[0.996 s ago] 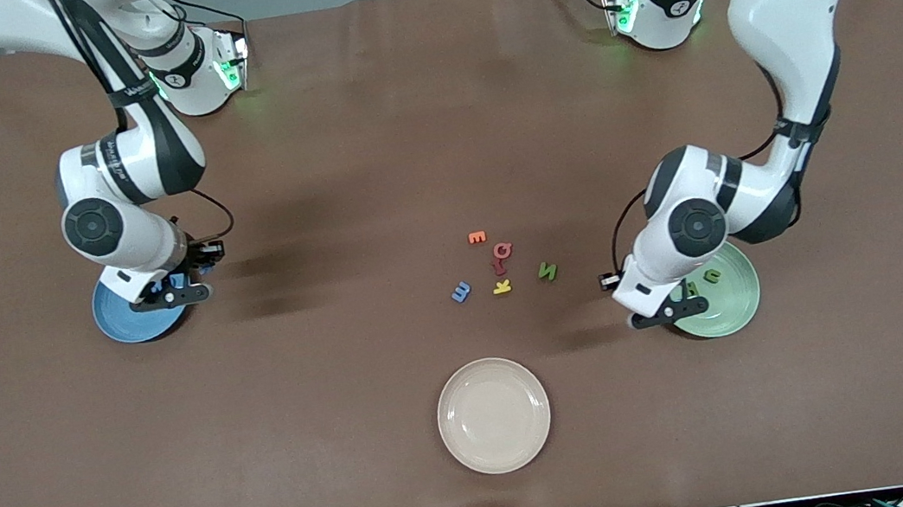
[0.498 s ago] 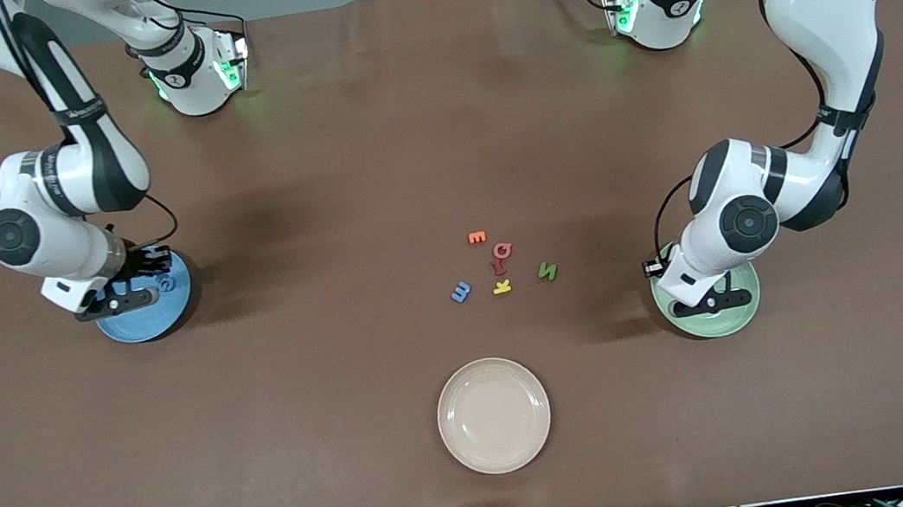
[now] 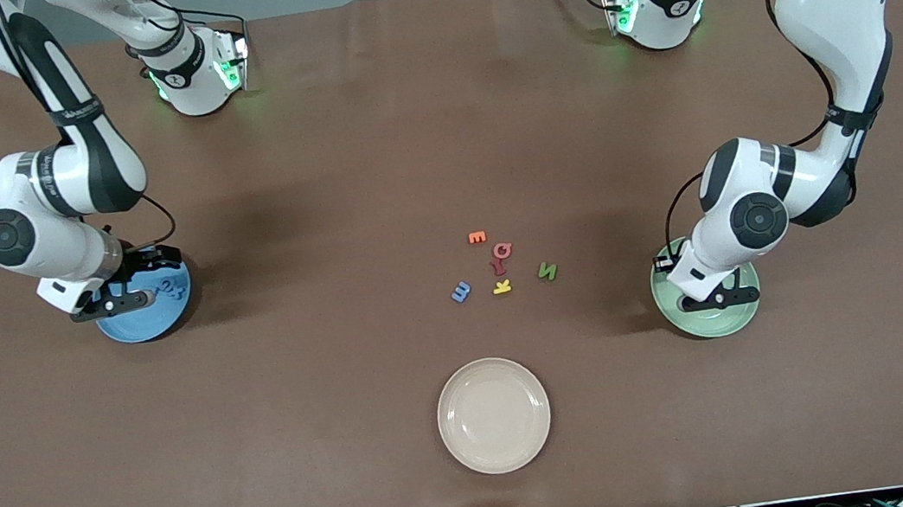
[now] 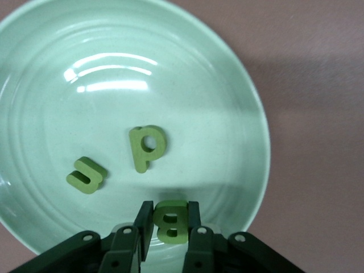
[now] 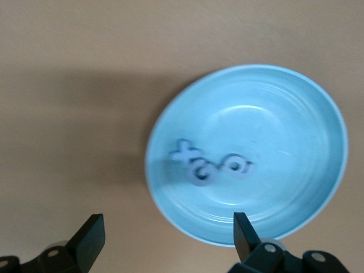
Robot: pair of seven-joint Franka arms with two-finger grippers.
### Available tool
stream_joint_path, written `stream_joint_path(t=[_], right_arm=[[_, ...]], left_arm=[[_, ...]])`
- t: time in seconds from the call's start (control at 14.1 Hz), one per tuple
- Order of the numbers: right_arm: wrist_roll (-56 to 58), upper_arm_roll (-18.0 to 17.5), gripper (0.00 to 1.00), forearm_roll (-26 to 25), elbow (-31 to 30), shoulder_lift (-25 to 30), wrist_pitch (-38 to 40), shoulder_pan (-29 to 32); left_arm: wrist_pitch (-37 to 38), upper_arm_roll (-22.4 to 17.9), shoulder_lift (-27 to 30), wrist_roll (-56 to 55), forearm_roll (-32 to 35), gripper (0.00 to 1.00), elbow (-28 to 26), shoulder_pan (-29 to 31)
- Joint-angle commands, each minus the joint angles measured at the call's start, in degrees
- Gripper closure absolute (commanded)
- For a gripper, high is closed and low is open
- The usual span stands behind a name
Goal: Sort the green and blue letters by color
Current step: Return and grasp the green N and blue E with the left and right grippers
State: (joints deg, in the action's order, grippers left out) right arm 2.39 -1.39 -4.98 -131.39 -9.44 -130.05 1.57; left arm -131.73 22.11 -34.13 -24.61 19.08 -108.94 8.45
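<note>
1. The left gripper is seen over the green plate at the lower right of the front view; in the left wrist view its fingers are clamped on a green letter B.
2. Two more green letters, a P and a U, are seen lying apart on the green plate.
3. The right gripper is seen over the blue plate at the left of the front view; its fingers are spread wide with nothing between them.
4. A cluster of blue letters is seen touching one another in the blue plate; there are three.
5. At frame centre of the front view, a blue letter and a green letter N are left on the table, with a yellow letter between them.
6. An orange letter and red letters are seen just above those.
7. A cream plate is seen at the lower centre, nearest the front camera.
</note>
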Motion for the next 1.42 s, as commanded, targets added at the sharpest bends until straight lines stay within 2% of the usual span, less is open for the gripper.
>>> stream_joint_path(t=[0.0, 0.14, 0.21, 0.5, 0.64, 0.85, 1.0, 1.21, 1.35], right_arm=[[-13.5, -0.2, 0.00, 0.2, 2.2, 0.6, 1.2, -8.1], [-24.0, -0.2, 0.00, 4.4, 6.3, -2.2, 1.3, -15.8], [-28.4, -0.2, 0.00, 6.1, 9.1, -3.9, 1.6, -18.6], [-52.2, -0.2, 0.00, 7.8, 26.1, -16.4, 2.3, -31.5], [-61.4, -0.2, 0.00, 7.9, 34.0, -22.5, 2.3, -35.2], [-80.4, 0.0, 0.00, 7.0, 45.2, -31.5, 2.1, -40.7], [-85.8, -0.1, 0.00, 7.0, 49.5, -35.2, 1.5, -42.0], [-92.2, 0.2, 0.00, 6.7, 56.0, -40.6, 1.5, -43.7], [-92.9, 0.4, 0.01, 6.4, 59.7, -43.2, 1.6, -44.0]], left_arm=[[-1.3, 0.5, 2.4, 1.2, 1.3, 0.79, -2.9, 1.2], [-1.2, 0.6, 2.6, 1.4, 1.3, 0.59, -2.6, 1.2], [-1.0, 0.6, 2.8, 1.4, 1.3, 0.38, -2.4, 1.2], [0.0, 2.6, 5.5, 0.5, 1.2, 0.30, -2.1, 0.8], [1.8, 5.1, 5.7, 0.1, 0.7, 0.22, -0.7, 0.8], [2.8, 7.7, 5.0, -6.9, 0.6, 0.22, 1.0, -1.0], [2.8, 7.7, 4.3, -10.9, 0.6, 0.22, 1.5, -4.2], [2.4, 7.7, 2.3, -11.7, 1.0, 0.08, 3.5, -8.0], [2.3, 7.7, 1.1, -11.3, 1.3, 0.04, 5.0, -10.3]])
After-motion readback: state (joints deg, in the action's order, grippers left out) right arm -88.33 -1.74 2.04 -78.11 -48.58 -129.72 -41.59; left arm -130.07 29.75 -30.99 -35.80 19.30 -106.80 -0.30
